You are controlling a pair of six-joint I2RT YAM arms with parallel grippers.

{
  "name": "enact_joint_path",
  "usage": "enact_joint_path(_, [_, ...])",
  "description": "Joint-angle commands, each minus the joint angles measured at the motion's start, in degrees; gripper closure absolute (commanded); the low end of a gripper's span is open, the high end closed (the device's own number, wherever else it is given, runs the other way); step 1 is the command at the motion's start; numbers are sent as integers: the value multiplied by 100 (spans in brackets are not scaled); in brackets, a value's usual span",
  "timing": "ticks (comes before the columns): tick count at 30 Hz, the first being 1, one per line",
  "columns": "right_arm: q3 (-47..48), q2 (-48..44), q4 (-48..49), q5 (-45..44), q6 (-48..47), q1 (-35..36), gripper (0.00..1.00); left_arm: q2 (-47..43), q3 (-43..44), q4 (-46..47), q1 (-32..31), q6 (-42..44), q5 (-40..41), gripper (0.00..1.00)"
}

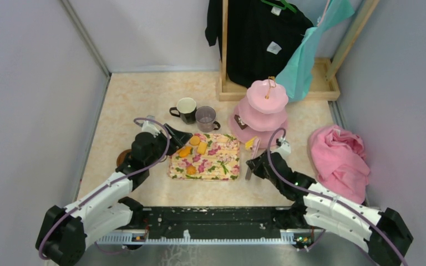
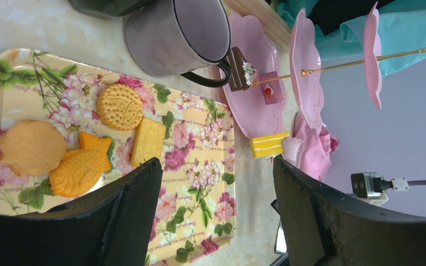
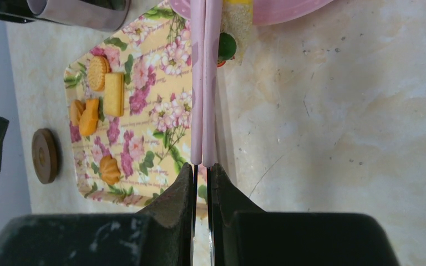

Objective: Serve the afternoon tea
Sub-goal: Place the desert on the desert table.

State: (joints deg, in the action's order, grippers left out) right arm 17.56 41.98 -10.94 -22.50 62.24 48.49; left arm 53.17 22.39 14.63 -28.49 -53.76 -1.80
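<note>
The pink three-tier stand stands at the right of the black mug and the smoky mug. Several orange and yellow snacks lie on the flower tray. My left gripper is open and empty above the tray's left half. My right gripper is shut on pink tongs. The tongs' tips are beside a yellow cake slice at the rim of the stand's bottom plate. A brown cake sits on that plate. One brown coaster lies left of the tray.
A crumpled pink cloth lies at the right. A wooden clothes rack with black and teal garments stands at the back. Grey walls close in both sides.
</note>
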Motion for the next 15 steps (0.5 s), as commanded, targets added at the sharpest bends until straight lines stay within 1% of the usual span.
enact_joint_path(1, [-200, -244, 960, 754, 134, -518, 100, 0, 96, 189, 27, 56, -75, 21])
enact_joint_path(4, [-387, -280, 1317, 1085, 227, -845, 100, 19, 103, 189, 27, 60, -82, 21])
enact_joint_path(15, [-1033, -560, 2469, 2070, 740, -1582, 100, 91, 149, 167, 27, 54, -152, 22])
